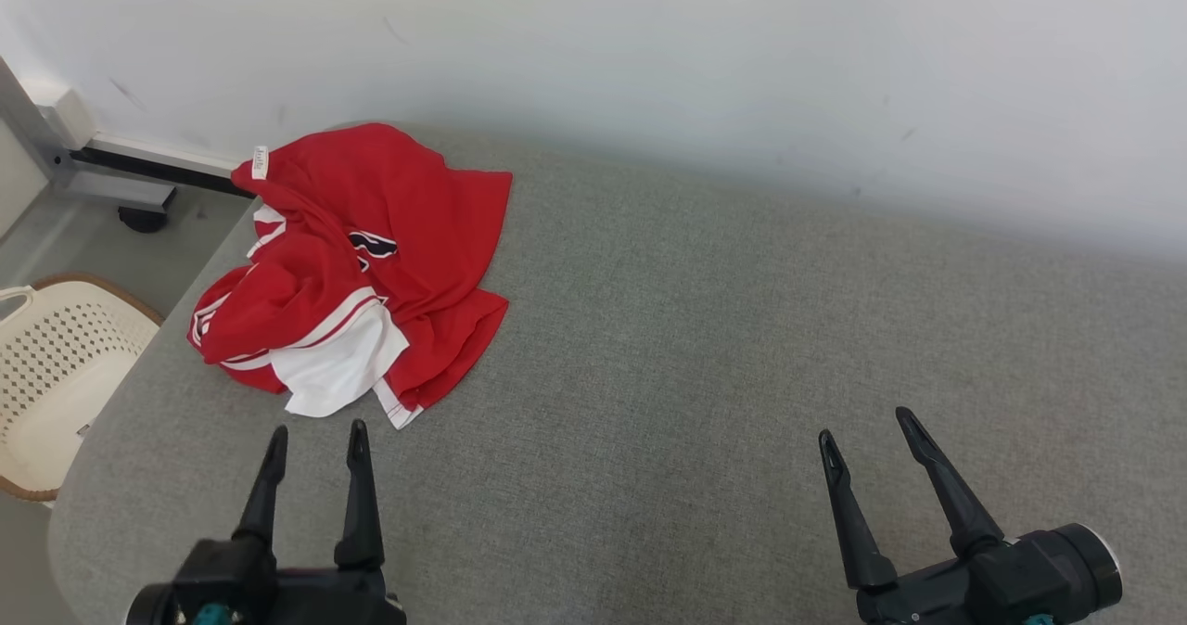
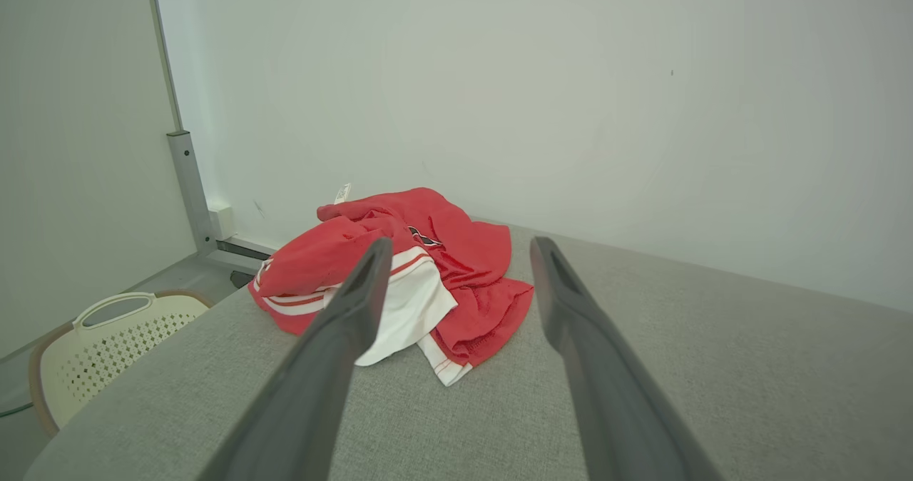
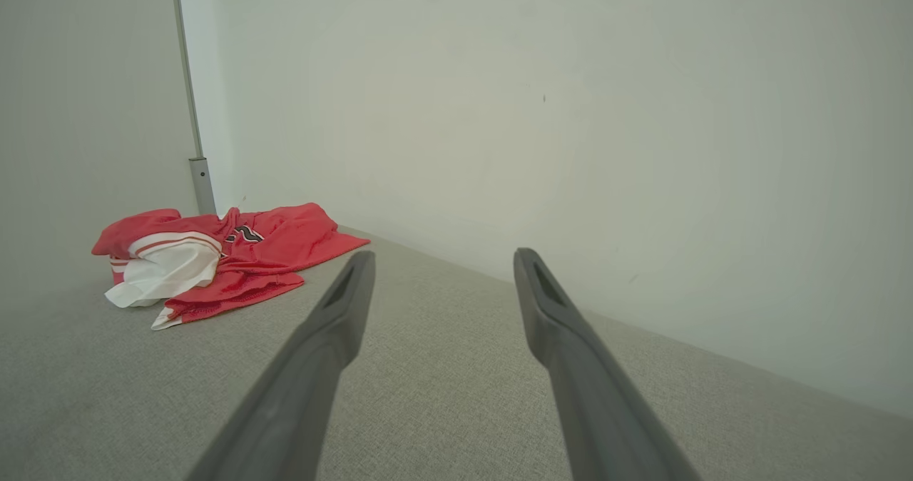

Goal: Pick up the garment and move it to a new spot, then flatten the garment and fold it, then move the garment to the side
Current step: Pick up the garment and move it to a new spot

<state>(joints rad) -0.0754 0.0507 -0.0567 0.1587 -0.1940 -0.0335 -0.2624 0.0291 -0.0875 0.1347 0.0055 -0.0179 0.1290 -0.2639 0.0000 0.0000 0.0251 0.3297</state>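
Grey fabric surface (image 1: 695,328) meets a white wall (image 1: 649,50), near whose foot a crumpled red-and-white garment (image 1: 352,263) lies; left gripper (image 1: 317,427) and right gripper (image 1: 863,424), farther from that wall, stand fingers apart, empty.

Soft, even light is filling all three views; the white wall (image 1: 742,69) is fading into a hazy band where it is meeting the grey surface (image 1: 695,328); shadows are falling faint and diffuse; in the wrist views the dark fingers (image 2: 335,367) are blurring, and the post (image 2: 187,188) is leaning with wide-angle distortion.
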